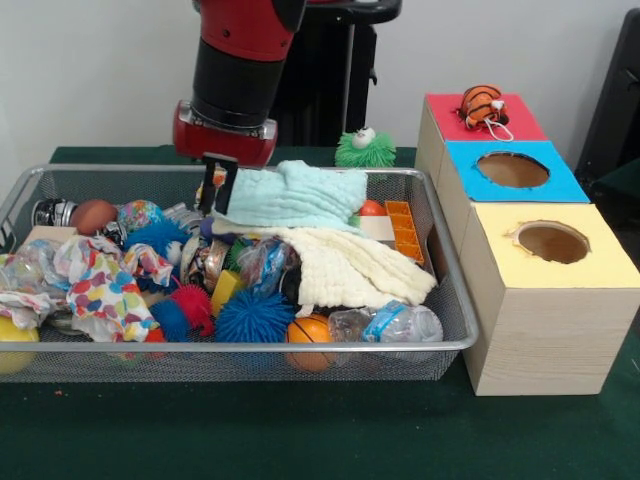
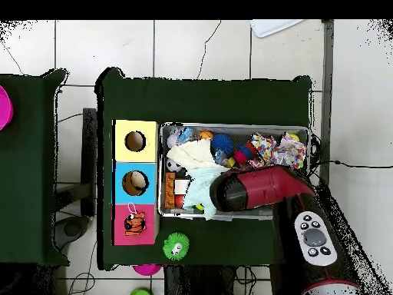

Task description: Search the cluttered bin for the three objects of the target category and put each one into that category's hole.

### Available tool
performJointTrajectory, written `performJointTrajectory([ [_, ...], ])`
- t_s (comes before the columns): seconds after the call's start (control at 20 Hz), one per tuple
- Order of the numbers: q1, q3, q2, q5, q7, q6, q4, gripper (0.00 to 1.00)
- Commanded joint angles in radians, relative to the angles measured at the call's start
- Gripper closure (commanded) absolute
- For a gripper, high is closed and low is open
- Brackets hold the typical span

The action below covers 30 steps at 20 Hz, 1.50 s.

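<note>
Over the far side of the wide silver wire-mesh bin (image 1: 440, 345), my black gripper (image 1: 218, 185) hangs low beside a pale mint folded cloth (image 1: 295, 195); whether it is parted or closed I cannot tell. Against the bin's end stand three boxes: yellow-topped (image 1: 550, 300), blue-topped (image 1: 512, 172), red-topped (image 1: 450, 115), that last carrying an orange striped toy (image 1: 482, 104).

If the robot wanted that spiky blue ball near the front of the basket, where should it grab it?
Probably from straight above, closing across the middle of the spiky blue ball. It is round, so any width works, and its top lies bare in the basket. A red fuzzy ball and an orange ball crowd its sides, so a sideways approach looks blocked.
</note>
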Motion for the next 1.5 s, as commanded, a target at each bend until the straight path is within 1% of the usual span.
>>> performJointTrajectory([
  [0.05, -0.056, 0.097, -0.006, -0.091, -0.293, 0.045, 0.015, 1.00],
  [0.2, -0.069, 0.113, -0.012, -0.092, -0.311, 0.065, 0.008, 1.00],
  [0.4, -0.092, 0.124, -0.027, -0.105, -0.332, 0.065, 0.021, 1.00],
  [0.65, -0.118, 0.136, -0.028, -0.133, -0.369, 0.074, 0.018, 1.00],
  [0.95, -0.169, 0.168, -0.033, -0.170, -0.423, 0.090, 0.012, 1.00],
  [1.2, -0.227, 0.208, -0.033, -0.181, -0.503, 0.117, -0.009, 1.00],
  [1.25, -0.233, 0.223, -0.028, -0.173, -0.529, 0.141, -0.036, 1.00],
  [1.5, -0.291, 0.257, -0.023, -0.176, -0.628, 0.171, -0.072, 1.00],
])
